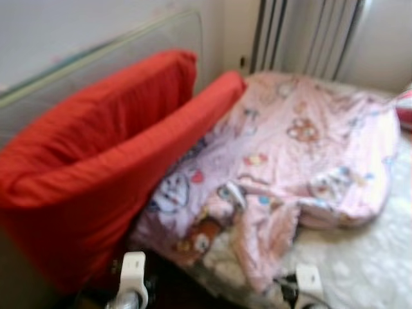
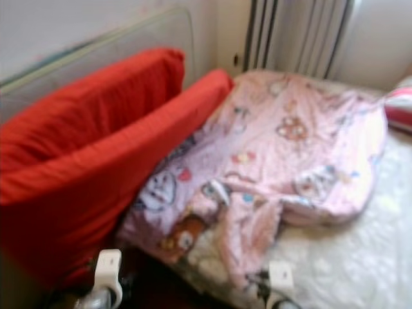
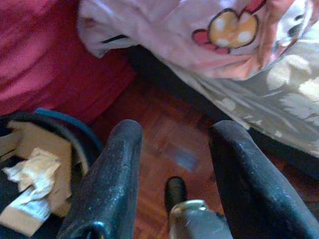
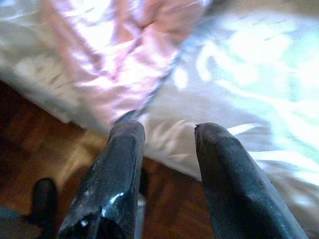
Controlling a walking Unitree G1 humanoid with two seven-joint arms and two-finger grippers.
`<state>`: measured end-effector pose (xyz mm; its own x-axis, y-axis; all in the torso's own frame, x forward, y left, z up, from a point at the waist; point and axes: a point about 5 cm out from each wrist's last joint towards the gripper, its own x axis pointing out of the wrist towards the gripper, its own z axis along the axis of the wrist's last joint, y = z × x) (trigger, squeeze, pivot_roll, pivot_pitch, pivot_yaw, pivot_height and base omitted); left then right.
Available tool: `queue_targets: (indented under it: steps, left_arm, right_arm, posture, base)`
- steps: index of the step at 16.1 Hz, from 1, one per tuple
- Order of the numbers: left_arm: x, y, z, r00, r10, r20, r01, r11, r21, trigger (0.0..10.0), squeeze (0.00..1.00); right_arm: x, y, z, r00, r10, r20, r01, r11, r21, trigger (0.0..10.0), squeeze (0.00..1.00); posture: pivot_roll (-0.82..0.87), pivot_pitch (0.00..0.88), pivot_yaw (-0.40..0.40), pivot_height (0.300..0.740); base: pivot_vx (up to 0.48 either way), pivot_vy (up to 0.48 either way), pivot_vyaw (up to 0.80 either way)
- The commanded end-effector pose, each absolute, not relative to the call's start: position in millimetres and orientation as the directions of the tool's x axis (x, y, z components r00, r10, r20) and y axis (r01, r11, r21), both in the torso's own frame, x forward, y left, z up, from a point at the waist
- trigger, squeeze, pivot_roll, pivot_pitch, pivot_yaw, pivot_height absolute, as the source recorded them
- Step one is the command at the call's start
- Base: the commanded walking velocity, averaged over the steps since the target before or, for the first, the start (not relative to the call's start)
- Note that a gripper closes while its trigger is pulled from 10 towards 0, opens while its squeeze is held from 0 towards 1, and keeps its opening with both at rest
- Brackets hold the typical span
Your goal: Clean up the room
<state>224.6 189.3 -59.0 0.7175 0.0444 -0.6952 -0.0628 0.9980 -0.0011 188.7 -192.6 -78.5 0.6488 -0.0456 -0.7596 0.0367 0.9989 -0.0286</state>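
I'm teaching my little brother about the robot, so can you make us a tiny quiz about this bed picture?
1. True or false: the pink blanket is folded neatly.
2. What leans against the headboard? A) a red cushion B) a green box C) a lamp
3. Fill in: under the left hand the floor is made of ____.

Key:
1. False. It lies crumpled on the white bed cover.
2. A. The red cushion is folded and propped against it.
3. Wood. Both the left hand and the right hand are open and hold nothing.
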Motion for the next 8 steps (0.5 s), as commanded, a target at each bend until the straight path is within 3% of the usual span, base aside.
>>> queue_targets:
  steps: [1, 3, 8]
  left_arm:
    - [217.0, 201.0, -62.0, 0.700, 0.078, -0.710, -0.078, 0.996, 0.032, 10.0, 0.00]
    - [216.9, 201.7, -62.0, 0.700, 0.077, -0.710, -0.077, 0.997, 0.033, 10.0, 0.00]
    - [217.4, 202.6, -61.5, 0.701, 0.077, -0.709, -0.077, 0.997, 0.033, 10.0, 0.00]
  right_arm:
    - [185.6, -182.0, -81.4, 0.640, -0.021, -0.768, 0.030, 1.000, -0.002, 10.0, 0.00]
    - [184.7, -180.4, -82.0, 0.640, -0.015, -0.768, 0.024, 1.000, 0.000, 10.0, 0.00]
    - [184.6, -179.0, -82.0, 0.645, -0.012, -0.764, 0.027, 1.000, 0.007, 10.0, 0.00]
  posture:
    - [0.04, 0.047, 0.027, 0.740]
    - [0.04, 0.049, 0.030, 0.740]
    - [0.05, 0.050, 0.034, 0.740]
  base:
    - [0.000, 0.000, 0.00]
    - [0.000, 0.000, 0.00]
    - [0.000, 0.000, 0.80]
